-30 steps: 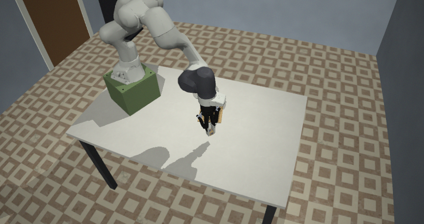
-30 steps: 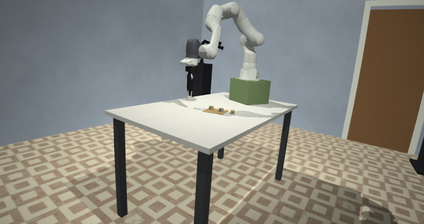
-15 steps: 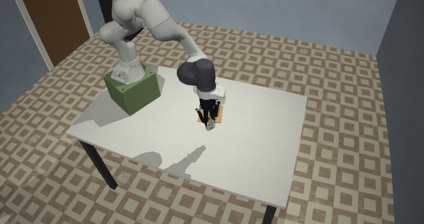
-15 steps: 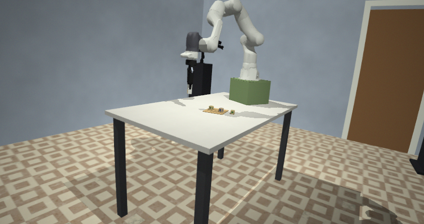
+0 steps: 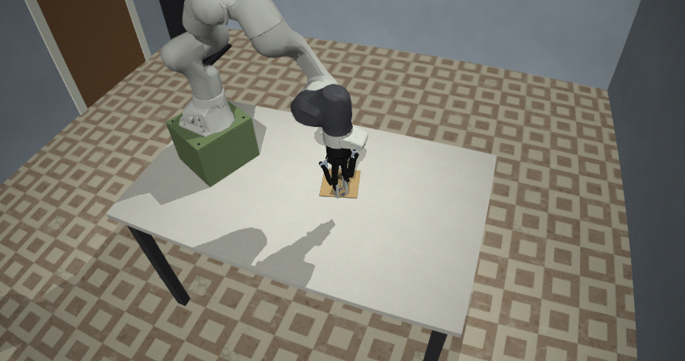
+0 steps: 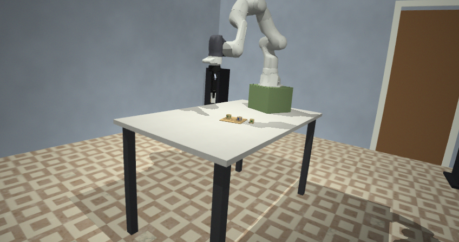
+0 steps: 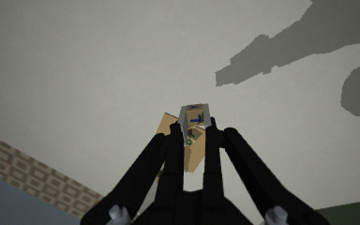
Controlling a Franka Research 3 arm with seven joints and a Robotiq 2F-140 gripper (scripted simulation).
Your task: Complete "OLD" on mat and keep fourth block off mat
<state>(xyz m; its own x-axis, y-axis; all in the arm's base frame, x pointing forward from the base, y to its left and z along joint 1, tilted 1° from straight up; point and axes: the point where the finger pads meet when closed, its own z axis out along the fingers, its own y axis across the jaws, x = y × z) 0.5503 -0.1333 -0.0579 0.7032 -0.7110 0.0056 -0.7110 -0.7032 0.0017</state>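
Observation:
My gripper (image 5: 342, 192) (image 6: 212, 99) (image 7: 195, 112) is shut on a wooden block (image 7: 195, 112), held high above the table. A blue L shows on the block's face toward the wrist camera and a blue Y on an adjoining face. The tan mat (image 5: 353, 190) (image 6: 224, 120) (image 7: 196, 158) lies flat. In the exterior view one block (image 6: 228, 116) stands near one end of it and another block (image 6: 239, 118) near the other, with a gap between. A third block (image 6: 251, 121) lies off the mat, beside its end. A green O shows below the held block in the wrist view. The fingers hide much of the mat.
The white table (image 5: 408, 223) (image 6: 180, 126) carries the green base box (image 5: 216, 153) (image 6: 269, 98) of the arm. Shadows of the arm fall across the table top. The off-mat block sits close to the mat's end.

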